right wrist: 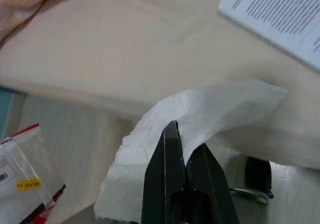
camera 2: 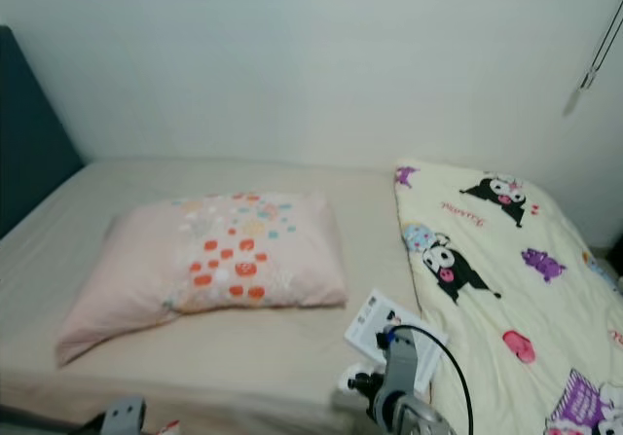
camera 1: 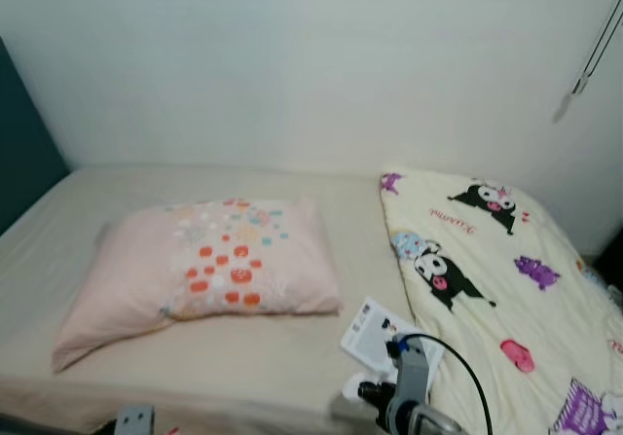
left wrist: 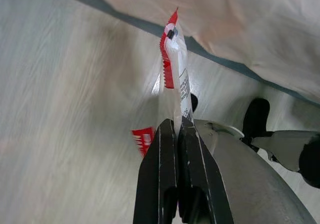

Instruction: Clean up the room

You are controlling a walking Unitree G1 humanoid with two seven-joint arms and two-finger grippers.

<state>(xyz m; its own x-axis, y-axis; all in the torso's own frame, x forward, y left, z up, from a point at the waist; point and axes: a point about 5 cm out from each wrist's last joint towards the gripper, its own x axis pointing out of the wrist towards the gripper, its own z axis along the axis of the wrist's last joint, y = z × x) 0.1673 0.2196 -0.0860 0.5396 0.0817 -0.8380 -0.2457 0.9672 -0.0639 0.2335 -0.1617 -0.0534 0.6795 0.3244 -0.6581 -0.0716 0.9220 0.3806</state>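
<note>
A crumpled white paper tissue (right wrist: 200,129) is pinched between the right gripper's (right wrist: 181,139) fingers at the near edge of the beige bed (camera 1: 263,347), just beside a white printed booklet (camera 1: 375,333). The left gripper (left wrist: 177,129), below the bed's edge, pinches a red-and-clear plastic wrapper (left wrist: 175,68). A pink pillow (camera 1: 204,270) lies on the bed.
</note>
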